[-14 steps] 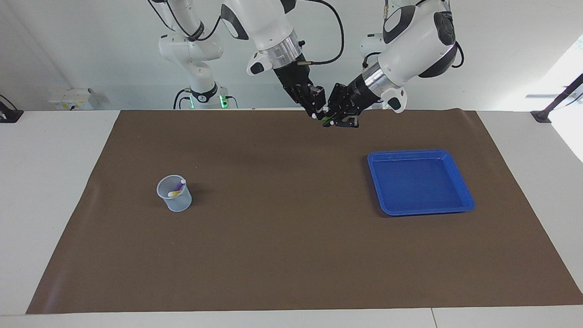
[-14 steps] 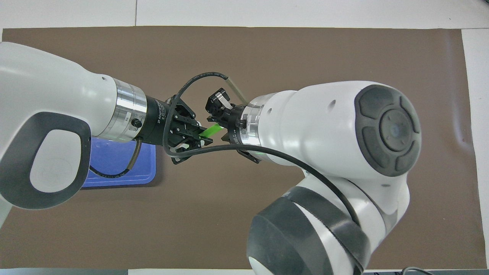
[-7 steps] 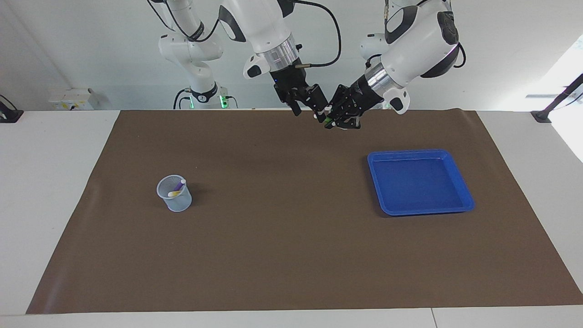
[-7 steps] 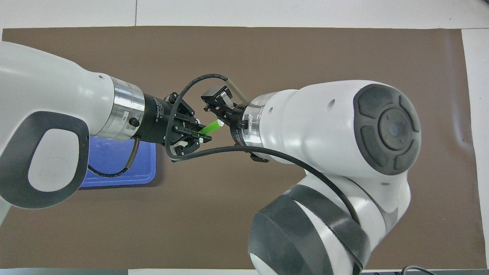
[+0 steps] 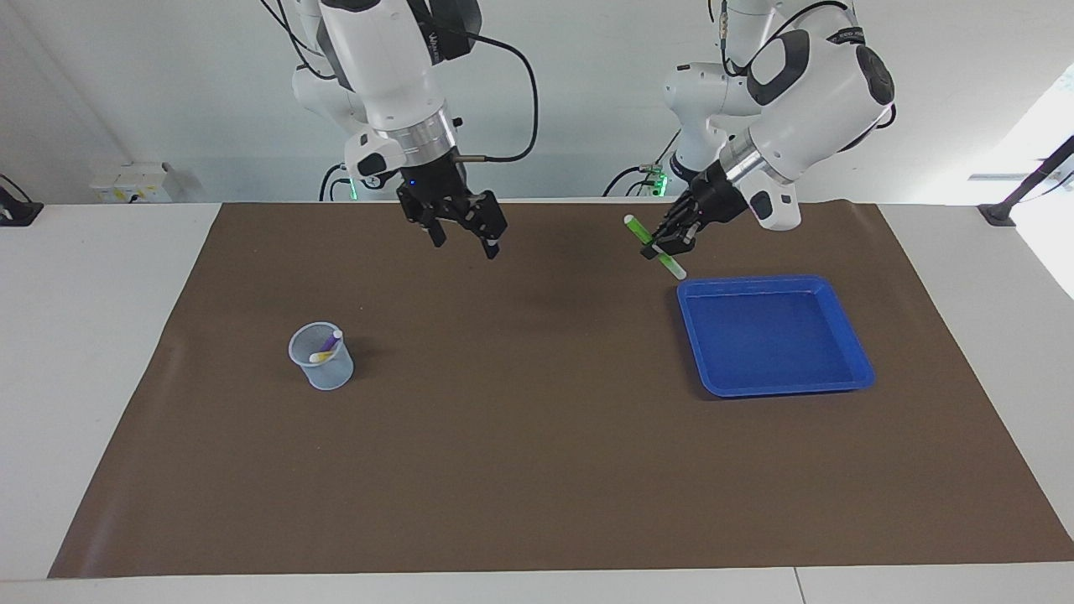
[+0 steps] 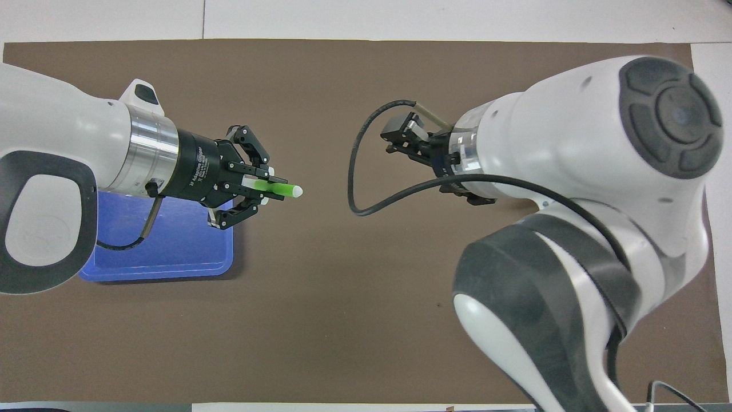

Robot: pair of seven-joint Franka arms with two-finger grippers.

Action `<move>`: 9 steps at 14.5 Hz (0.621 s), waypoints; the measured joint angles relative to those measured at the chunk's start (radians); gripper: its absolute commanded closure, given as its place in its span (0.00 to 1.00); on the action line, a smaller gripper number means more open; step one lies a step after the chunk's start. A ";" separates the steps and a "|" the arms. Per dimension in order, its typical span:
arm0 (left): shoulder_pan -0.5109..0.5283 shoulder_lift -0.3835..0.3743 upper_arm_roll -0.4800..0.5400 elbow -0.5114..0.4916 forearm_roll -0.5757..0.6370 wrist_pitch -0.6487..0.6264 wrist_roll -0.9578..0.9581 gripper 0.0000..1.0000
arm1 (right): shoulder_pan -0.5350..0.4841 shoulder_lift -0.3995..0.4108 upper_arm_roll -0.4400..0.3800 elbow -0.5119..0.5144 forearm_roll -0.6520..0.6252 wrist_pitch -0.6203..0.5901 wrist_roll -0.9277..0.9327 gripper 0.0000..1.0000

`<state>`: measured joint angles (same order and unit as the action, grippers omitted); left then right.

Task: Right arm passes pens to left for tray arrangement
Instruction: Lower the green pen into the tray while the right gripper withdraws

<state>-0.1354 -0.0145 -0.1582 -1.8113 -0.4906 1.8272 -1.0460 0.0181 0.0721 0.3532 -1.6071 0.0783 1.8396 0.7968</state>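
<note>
Left tool [image 5: 669, 244]: clamped on green pen [image 5: 654, 246] (tilted), over brown mat at tray's [image 5: 849, 339] eleven o'clock corner.
Right tool [image 5: 464, 236]: fingers spread, holding nothing.

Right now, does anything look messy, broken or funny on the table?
Nothing stands out. The left claw holds the green pen slanted in the air, beside the tray, which is part of the job. The right claw is open over the mat. The cup stands upright with two pens inside.
</note>
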 measured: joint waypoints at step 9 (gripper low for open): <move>0.094 0.093 0.004 -0.091 0.422 0.068 0.876 1.00 | 0.000 -0.009 -0.107 -0.155 -0.277 -0.037 -0.283 0.00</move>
<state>-0.0414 0.0783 -0.1541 -1.9025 -0.0684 1.8948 -0.1704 0.0183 0.0629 0.2459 -1.7620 -0.1989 1.8023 0.5137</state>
